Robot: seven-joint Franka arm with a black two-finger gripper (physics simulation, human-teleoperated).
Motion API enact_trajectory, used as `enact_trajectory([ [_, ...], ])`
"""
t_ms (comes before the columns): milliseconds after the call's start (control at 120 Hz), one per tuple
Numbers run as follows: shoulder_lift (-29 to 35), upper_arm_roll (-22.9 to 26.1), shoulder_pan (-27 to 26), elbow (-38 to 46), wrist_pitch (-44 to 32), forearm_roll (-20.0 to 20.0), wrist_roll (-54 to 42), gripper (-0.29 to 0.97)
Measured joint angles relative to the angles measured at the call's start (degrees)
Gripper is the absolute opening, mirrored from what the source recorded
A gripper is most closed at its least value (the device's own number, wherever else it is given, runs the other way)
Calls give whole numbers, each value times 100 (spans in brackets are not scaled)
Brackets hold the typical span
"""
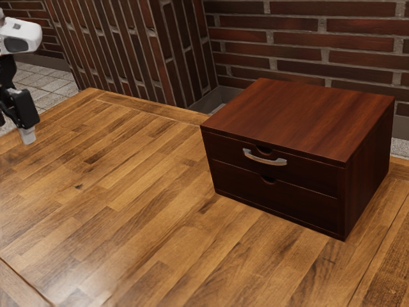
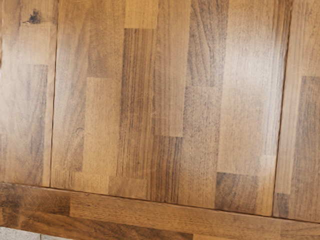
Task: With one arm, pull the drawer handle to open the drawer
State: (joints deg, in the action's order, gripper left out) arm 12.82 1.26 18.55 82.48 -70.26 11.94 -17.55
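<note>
A dark red-brown cabinet (image 1: 300, 115) with two drawers stands on the wooden table (image 1: 128, 192), toward the exterior view's right. Its upper drawer (image 1: 287, 167) carries a curved silver handle (image 1: 264, 158) and sits flush with the cabinet front. The lower drawer (image 1: 287, 201) has only a small recess at its top edge and is also flush. My gripper (image 1: 23, 128) hangs at the exterior view's far left edge, above the table and far from the handle, holding nothing. Under my hand the wrist view has bare table planks (image 2: 160, 100) and the table's edge strip (image 2: 150, 215).
A red brick wall (image 1: 307, 38) runs behind the cabinet and forms a corner at the back. Tiled floor (image 1: 38, 80) lies beyond the table's far left edge. A wide stretch of bare tabletop separates my gripper from the cabinet.
</note>
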Motion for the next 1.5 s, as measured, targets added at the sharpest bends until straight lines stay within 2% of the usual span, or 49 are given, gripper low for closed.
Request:
enact_trajectory([
  [200,4,74,-101,-3,-964,20,-619,68],
  [408,-443,681,-576,-18,-1562,57,-1141,68],
  [533,-796,722,-878,85,-1990,81,-1576,68],
  [792,-847,712,-1365,881,-3188,103,-2745,68],
  [1167,-819,606,-1341,1958,-4993,100,-4123,68],
  [1500,-821,592,-1370,2398,-5865,105,-4813,68],
])
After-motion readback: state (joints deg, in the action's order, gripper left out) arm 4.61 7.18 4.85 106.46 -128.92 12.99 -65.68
